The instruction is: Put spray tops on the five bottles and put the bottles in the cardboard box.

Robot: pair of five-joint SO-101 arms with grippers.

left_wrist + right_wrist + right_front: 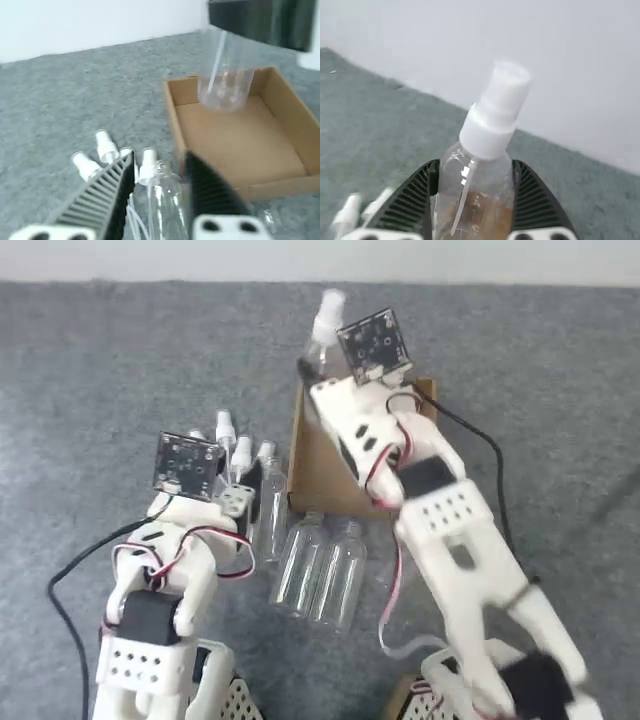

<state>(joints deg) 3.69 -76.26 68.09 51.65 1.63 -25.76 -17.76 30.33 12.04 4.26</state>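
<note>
Stretching grey and carpeted, the surface [120, 350] leaves open room to the left of and beyond the cardboard box [320, 465], which sits open side up with low walls. The right gripper [475, 167] is pinched on a capped bottle [475, 195], its jaws pressed against the clear body below the white spray top [492, 120]. This bottle hangs upright over the far left part of the box, its base near the far wall. The left gripper [160, 160] hangs just left of the box with its jaws spread. A second bottle [167, 200] lies on the surface in the gap between them; contact cannot be told. Two more bottles [300, 565] [342, 575] lie side by side just before the box's near wall. Loose spray tops [85, 165] [105, 145] lie just beyond the left gripper.
</note>
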